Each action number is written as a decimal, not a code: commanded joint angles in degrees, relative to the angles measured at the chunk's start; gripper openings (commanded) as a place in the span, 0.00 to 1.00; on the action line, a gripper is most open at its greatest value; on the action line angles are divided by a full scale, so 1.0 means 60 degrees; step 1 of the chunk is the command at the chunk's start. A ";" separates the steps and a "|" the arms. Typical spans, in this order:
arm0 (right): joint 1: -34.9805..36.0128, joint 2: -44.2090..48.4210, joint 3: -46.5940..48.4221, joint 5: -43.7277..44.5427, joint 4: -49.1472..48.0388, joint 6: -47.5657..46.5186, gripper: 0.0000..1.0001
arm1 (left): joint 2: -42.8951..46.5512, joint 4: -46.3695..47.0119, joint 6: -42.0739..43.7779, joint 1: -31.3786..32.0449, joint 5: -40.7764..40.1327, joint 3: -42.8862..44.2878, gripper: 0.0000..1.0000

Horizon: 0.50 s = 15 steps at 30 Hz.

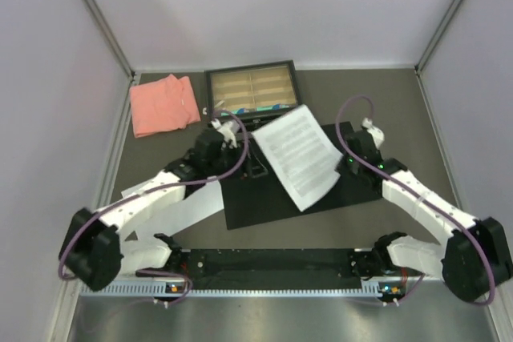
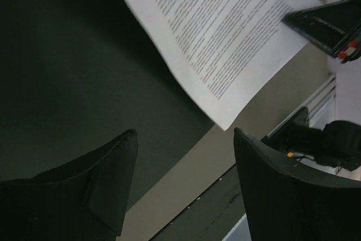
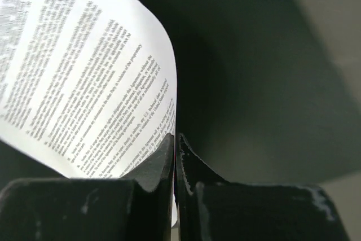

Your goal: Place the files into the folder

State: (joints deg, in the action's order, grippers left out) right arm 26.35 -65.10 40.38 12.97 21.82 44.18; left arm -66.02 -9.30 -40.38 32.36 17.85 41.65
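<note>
A folded salmon-pink cloth (image 1: 164,104) lies at the far left of the desk (image 1: 385,102). Nearer the bases, a white sheet (image 1: 180,207) lies flat under the left arm; I cannot tell if it is paper or part of the cover. The left tool (image 2: 185,139) hangs over the left part of the folder (image 1: 264,206), its fingers spread wide with nothing between them. It is just beside the near-left edge of the files (image 1: 298,154).

Behind it, at the far edge, sits a black-framed tray (image 1: 251,87) with tan compartments. The folder lies open with its matte black inside up, between the two arms. The printed sheet is held tilted over the folder's middle. Its far corner reaches the tray's near right corner in the overhead view.

The right tool (image 3: 176,139) is closed tight on the sheet's right edge. There the paper (image 3: 73,66) bows upward, off the black surface (image 3: 254,83). A black rail (image 1: 272,262) runs along the near edge between the bases.
</note>
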 commanded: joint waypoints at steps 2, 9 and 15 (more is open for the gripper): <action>-0.1621 0.1692 -0.1265 0.0914 0.0318 0.0780 0.00 | -0.1621 0.2379 0.0008 0.1285 -0.0149 0.0310 0.73; -0.2633 0.2339 -0.1589 0.1208 0.0596 0.0401 0.00 | -0.3423 0.4285 -0.1428 0.1623 -0.0161 -0.0128 0.73; -0.2648 0.2486 -0.1968 0.0714 0.0130 -0.0141 0.00 | -0.4157 0.5314 -0.1708 0.1711 -0.0351 -0.0671 0.72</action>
State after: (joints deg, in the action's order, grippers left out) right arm 11.07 -51.68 30.28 19.25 26.28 46.52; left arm -89.14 13.65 -48.60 42.06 17.02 39.66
